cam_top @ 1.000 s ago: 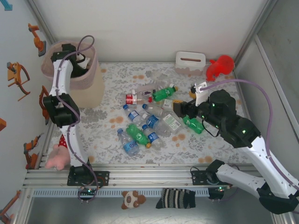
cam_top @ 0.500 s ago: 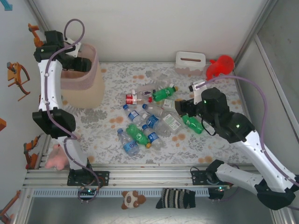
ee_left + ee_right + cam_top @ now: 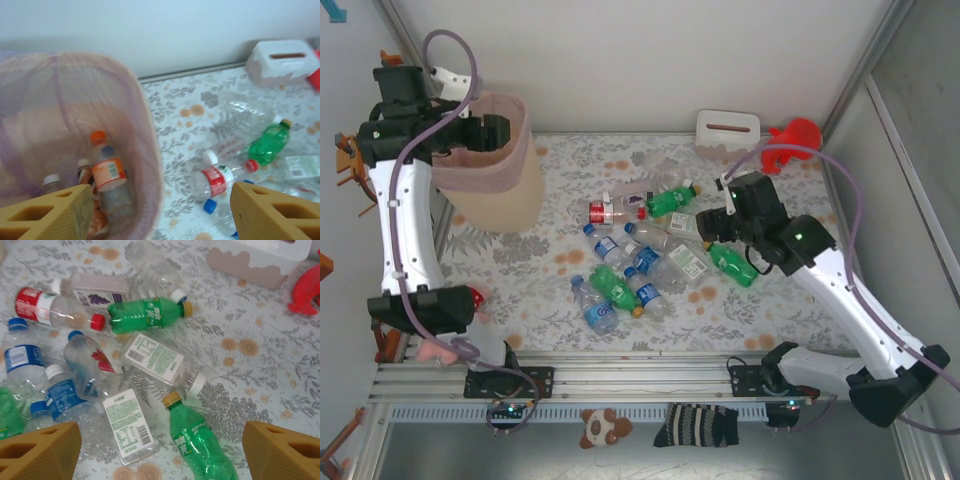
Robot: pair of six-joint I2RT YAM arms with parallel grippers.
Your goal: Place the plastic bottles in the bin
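Where the overhead camera looks down, the bin stands at 10 o'clock on the floral surface. The left arm's wrist overhangs its mouth, so its contents are hidden in that view. The left wrist camera looks into the pink-lined bin and shows an orange-labelled bottle among at least two other capped bottles at the bottom. The left fingers stand apart at the lower corners of that view, nothing between them, above the bin's 3 o'clock rim.

The loose plastic bottles lie heaped at the centre of the surface. The right fingers are likewise spread and empty, above the heap's 3 o'clock edge. Their camera resolves a green bottle, a clear bottle with a white printed label and a red-labelled bottle at 10 o'clock.

A white tissue box sits at 1 o'clock, with a red toy just beside it at its 3 o'clock. A striped sock and a small bear lie beyond the surface at 6 o'clock. The left arm partly covers a pink plush at 8 o'clock.
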